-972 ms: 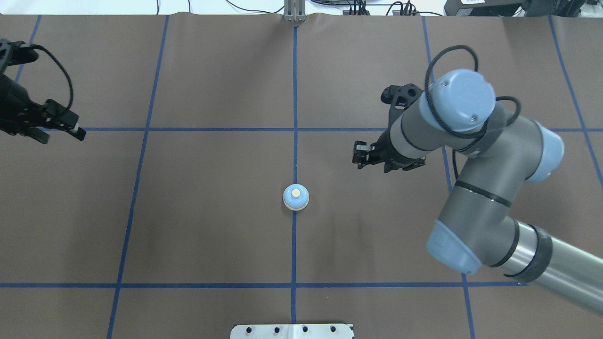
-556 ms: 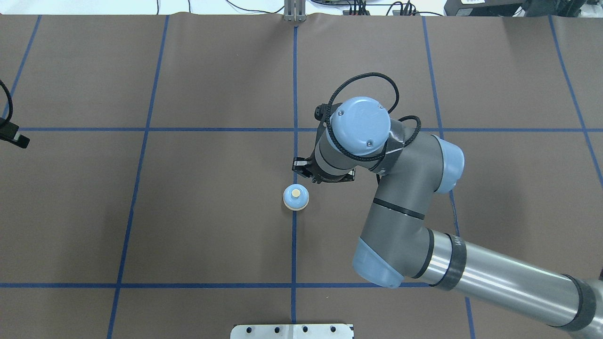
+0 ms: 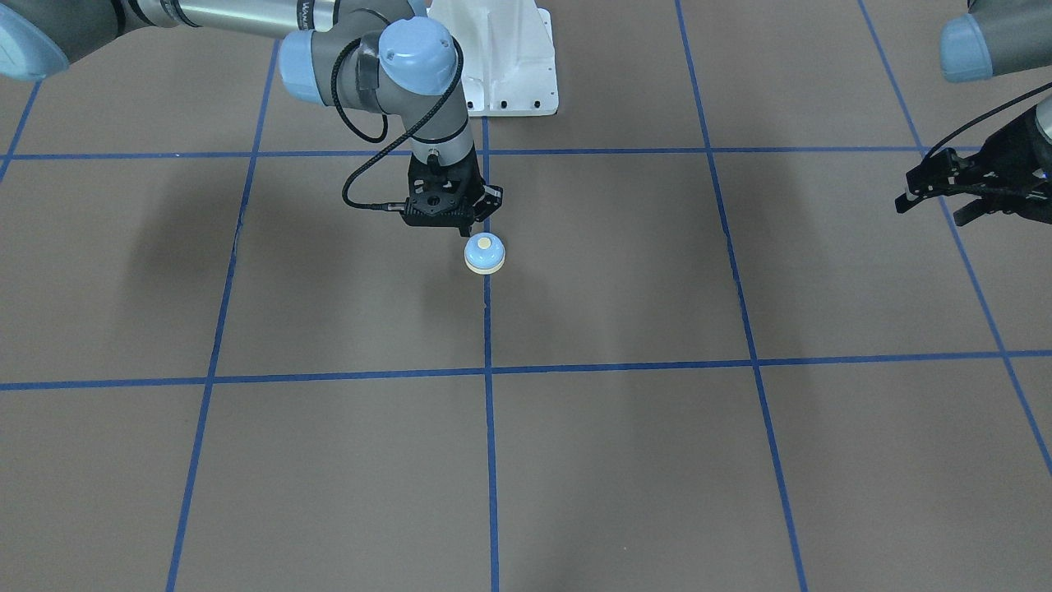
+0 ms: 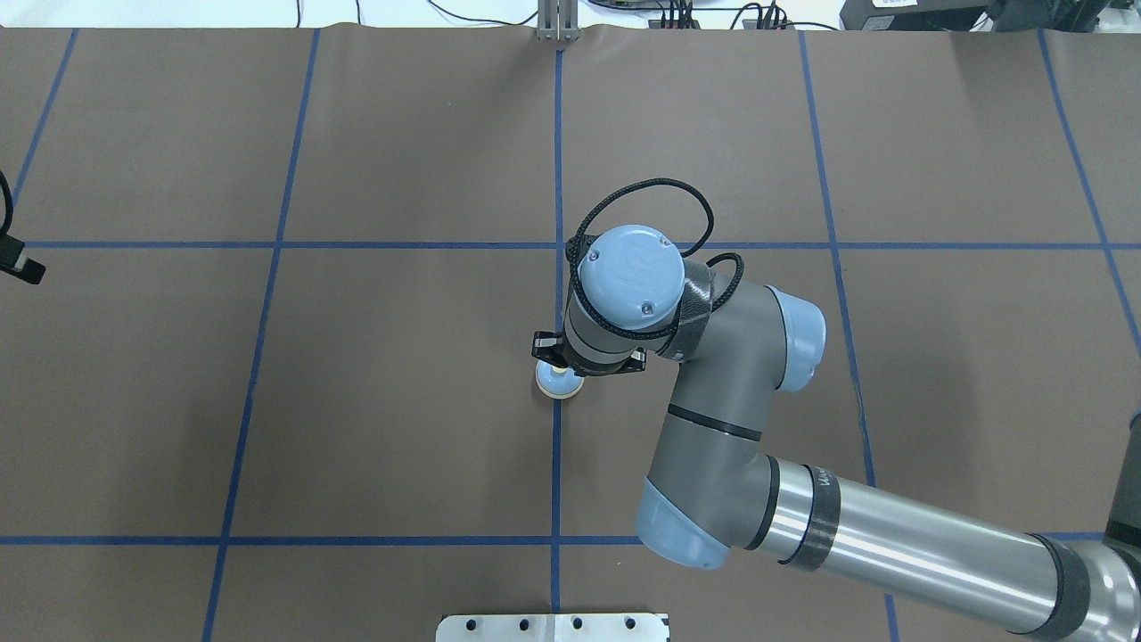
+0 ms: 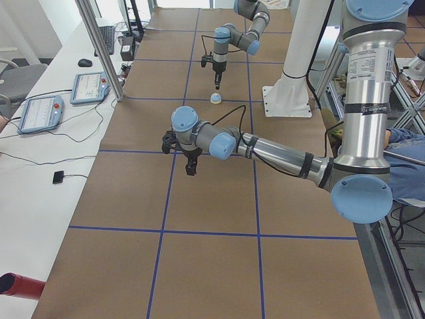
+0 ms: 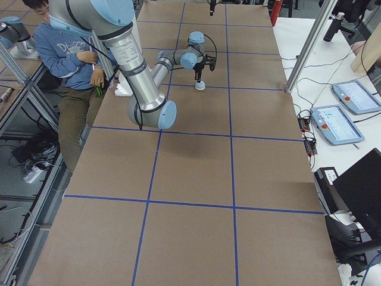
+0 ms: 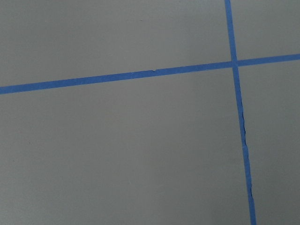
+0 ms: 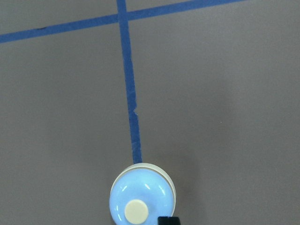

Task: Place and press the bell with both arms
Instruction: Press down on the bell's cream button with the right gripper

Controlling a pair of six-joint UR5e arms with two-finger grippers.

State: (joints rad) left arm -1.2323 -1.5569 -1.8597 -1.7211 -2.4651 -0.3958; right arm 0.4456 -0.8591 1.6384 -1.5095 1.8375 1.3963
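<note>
The light-blue bell [image 3: 484,253] with its cream button stands on the centre blue tape line; in the overhead view the bell [image 4: 559,384] is half hidden under my right wrist. My right gripper [image 3: 474,232] points down, looks shut, and hangs just above the bell's robot-side edge. In the right wrist view one black fingertip [image 8: 168,220] sits beside the bell [image 8: 143,197]. I cannot tell if it touches. My left gripper [image 3: 930,211] is open and empty, far off at the table's left side. Only one left fingertip [image 4: 22,267] shows overhead.
The white pedestal [image 3: 509,66] stands at the robot's edge of the brown mat with its blue tape grid. A person [image 6: 65,47] sits behind the robot. Teach pendants [image 5: 40,113] lie on the side bench. A metal post [image 4: 558,22] stands at the far edge.
My right arm has swung in from the right and now stands over the bell. My left gripper has drawn back to the left edge of the overhead view. The bell has not moved.
</note>
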